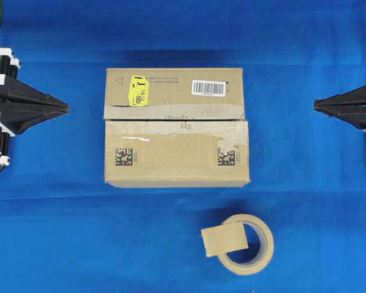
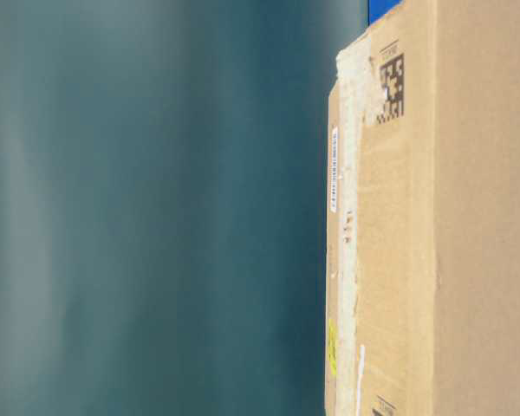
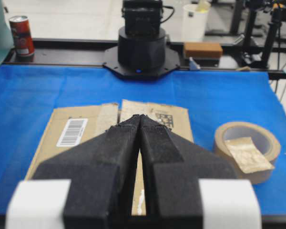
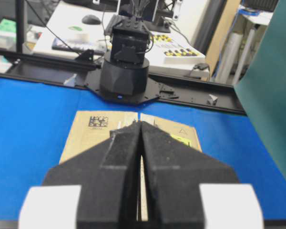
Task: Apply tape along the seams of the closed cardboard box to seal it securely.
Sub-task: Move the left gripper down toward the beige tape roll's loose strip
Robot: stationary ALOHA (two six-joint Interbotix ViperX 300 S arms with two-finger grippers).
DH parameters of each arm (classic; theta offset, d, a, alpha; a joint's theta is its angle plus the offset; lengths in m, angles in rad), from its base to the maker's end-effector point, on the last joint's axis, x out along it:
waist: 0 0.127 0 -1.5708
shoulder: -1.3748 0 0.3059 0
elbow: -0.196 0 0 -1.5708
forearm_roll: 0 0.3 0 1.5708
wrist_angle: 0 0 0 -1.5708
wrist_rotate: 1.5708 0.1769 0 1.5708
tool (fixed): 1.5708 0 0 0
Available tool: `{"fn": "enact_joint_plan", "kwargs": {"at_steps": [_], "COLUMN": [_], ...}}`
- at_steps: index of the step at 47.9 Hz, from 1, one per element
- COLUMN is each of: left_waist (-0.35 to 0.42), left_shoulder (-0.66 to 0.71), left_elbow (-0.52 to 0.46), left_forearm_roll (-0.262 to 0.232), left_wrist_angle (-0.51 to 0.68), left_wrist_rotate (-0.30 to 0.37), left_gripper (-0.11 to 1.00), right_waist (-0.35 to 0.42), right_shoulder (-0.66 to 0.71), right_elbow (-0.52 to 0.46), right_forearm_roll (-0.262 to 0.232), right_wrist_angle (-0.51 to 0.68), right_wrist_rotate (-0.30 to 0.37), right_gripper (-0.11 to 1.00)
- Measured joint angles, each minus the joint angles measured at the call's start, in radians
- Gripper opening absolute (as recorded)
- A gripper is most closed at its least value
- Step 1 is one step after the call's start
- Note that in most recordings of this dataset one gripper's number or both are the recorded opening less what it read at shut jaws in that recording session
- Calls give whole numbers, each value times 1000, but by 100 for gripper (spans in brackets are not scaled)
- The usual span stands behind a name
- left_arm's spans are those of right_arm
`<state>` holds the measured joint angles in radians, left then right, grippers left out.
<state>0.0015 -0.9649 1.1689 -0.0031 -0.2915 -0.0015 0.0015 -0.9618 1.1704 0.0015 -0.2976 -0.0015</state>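
The brown cardboard box lies in the middle of the blue cloth, with a yellow sticker, a white barcode label and two black matrix codes on top. Its seam runs left to right between the flaps, edged with greyish old tape. A square piece of tan tape rests on the tape roll in front of the box; the left wrist view shows the tape there too. My left gripper is shut and empty, left of the box. My right gripper is shut and empty, right of it.
The blue cloth covers the table around the box. The table-level view is filled by the box's side and a blurred teal surface. A red can stands beyond the cloth's far edge, with the opposite arm's base there.
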Motion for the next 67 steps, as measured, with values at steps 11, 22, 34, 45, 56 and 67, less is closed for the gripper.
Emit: {"fn": "enact_joint_plan", "kwargs": {"at_steps": [11, 22, 34, 45, 56, 67], "left_waist": [-104, -206, -331, -382, -402, -417], "left_shoulder": [26, 130, 285, 480, 758, 1012], "left_elbow": [-3, -23, -43, -114, -262, -442], "left_forearm_roll": [-8, 0, -8, -11, -14, -26], "left_wrist_angle": [26, -112, -196, -199, -143, -137], "left_wrist_rotate": [192, 324, 690, 882, 1091, 1189], "left_gripper": [0, 0, 5, 62, 71, 69], "right_waist": [2, 2, 3, 2, 3, 3], "right_shoulder": [-2, -3, -2, 2, 3, 23], "right_elbow": [-11, -15, -21, -21, -26, -26], "right_forearm_roll": [3, 9, 11, 9, 9, 8], "right_wrist_angle": [0, 2, 2, 2, 2, 0], "right_wrist_rotate": [8, 8, 6, 6, 3, 0], "right_gripper": [0, 0, 0, 0, 0, 0]}}
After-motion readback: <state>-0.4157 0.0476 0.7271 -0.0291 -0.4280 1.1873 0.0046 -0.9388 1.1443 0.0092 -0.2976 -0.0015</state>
